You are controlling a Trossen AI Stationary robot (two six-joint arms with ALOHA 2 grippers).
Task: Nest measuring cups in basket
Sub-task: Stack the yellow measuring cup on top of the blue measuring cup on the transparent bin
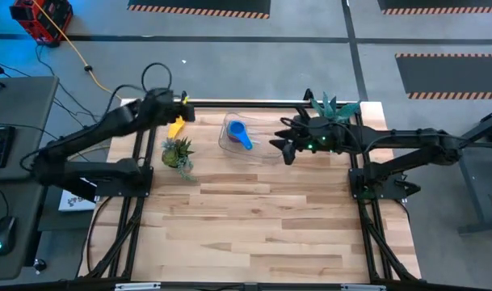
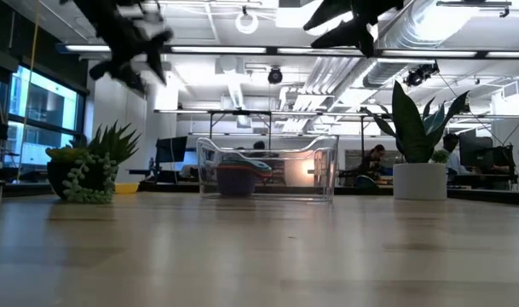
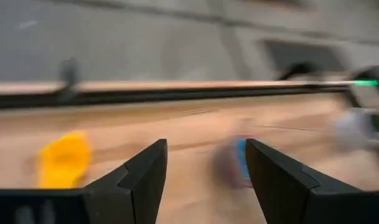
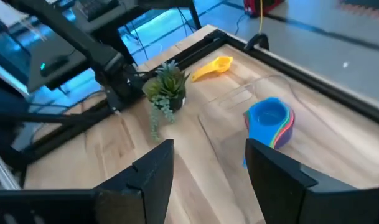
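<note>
The tabletop [image 1: 262, 226] is pale wood planking framed by dark rails, standing on a grey floor with hazard-striped mats beyond its far edge. Toward the back sits the basket [image 1: 229, 143], clear plastic, holding a nested stack of measuring cups [image 4: 271, 121] with a blue one uppermost, its handle pointing toward the front right. A yellow cup [image 1: 176, 127] lies on the bare wood just left of the basket, outside it. A small potted plant [image 1: 178, 153] stands in front of the yellow cup, and a taller plant in a white pot [image 2: 419, 181] occupies the far right corner.

The left gripper [image 1: 186, 108] hangs in the air above the back edge near the yellow cup, its jaws partly open and empty; its wrist view is smeared, so what lies below it is hard to fix exactly. The right gripper [image 1: 283, 147] hovers just right of the basket, its jaws also apart with nothing between them.

A desk with a keyboard and mouse sits left of the rig. From table height, an open office with ceiling lights, ducts and monitors fills the background, with a seated person [image 2: 375, 162] far off.
</note>
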